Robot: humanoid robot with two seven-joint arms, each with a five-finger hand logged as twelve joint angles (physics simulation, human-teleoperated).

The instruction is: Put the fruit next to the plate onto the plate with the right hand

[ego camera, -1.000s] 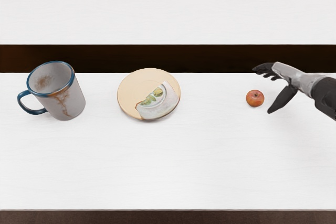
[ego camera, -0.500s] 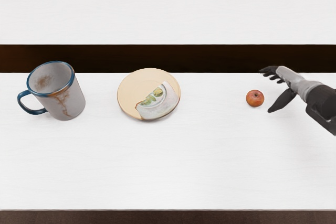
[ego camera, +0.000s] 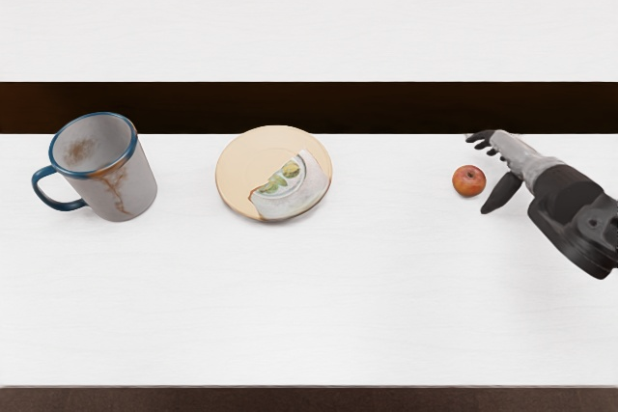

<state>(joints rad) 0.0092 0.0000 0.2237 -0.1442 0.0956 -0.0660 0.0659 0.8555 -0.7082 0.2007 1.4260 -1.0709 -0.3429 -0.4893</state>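
Note:
A small red-orange fruit (ego camera: 469,180) lies on the white table, well to the right of a tan plate (ego camera: 273,173) with a grey-and-green leaf pattern. My right hand (ego camera: 490,169) comes in from the right edge and hovers just right of the fruit, not touching it. Its fingers (ego camera: 482,139) are spread behind the fruit and the thumb (ego camera: 496,196) points down in front, so the hand is open and holds nothing. The left arm does not show.
A grey mug (ego camera: 97,167) with a blue rim and handle stands tilted at the far left. A dark gap behind the table separates it from a second white surface (ego camera: 309,26) at the back.
The right hand has shifted left toward the fruit and the forearm has swung lower and nearer in the picture. Fruit, plate and mug have not moved.

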